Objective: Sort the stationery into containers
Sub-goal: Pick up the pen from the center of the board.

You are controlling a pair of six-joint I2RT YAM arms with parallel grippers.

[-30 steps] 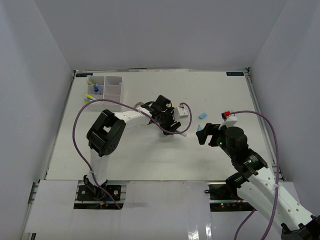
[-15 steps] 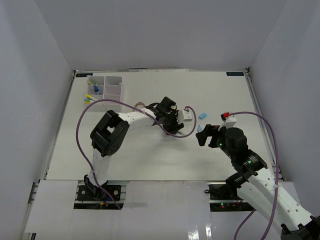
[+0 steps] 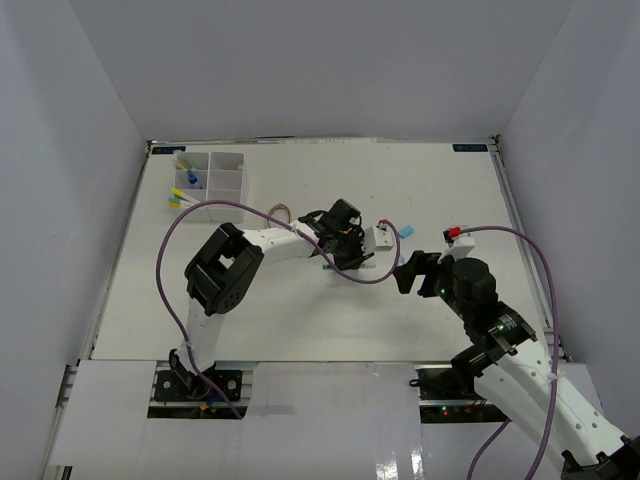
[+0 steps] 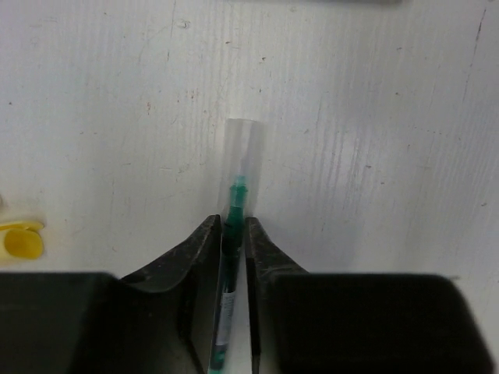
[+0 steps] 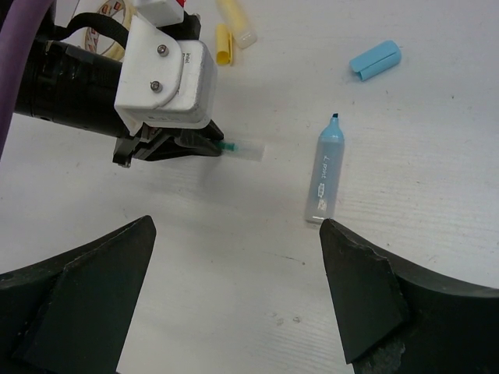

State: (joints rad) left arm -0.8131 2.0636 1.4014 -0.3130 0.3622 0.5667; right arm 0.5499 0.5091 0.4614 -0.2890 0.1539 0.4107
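Observation:
My left gripper point(image 4: 234, 227) is shut on a thin green pen point(image 4: 233, 204) lying on the white table; the pen's clear cap point(image 5: 245, 150) sticks out past the fingertips. In the top view this gripper point(image 3: 352, 260) is at mid-table. The right gripper point(image 5: 235, 226) hovers open, nothing between its fingers, just right of the pen. A light blue marker point(image 5: 326, 175) lies uncapped right of the pen, its cap point(image 5: 376, 60) farther back. The white compartment tray point(image 3: 226, 172) sits at the far left with several items in its left cells.
A tan tape ring point(image 3: 281, 212) lies behind the left arm. Yellow pieces point(image 5: 224, 43) rest beside the left wrist. The left arm's purple cable point(image 3: 200, 215) loops over the table. Grey walls enclose the table on three sides.
The left gripper slid right across the table and closed on the green pen. The right arm has barely moved.

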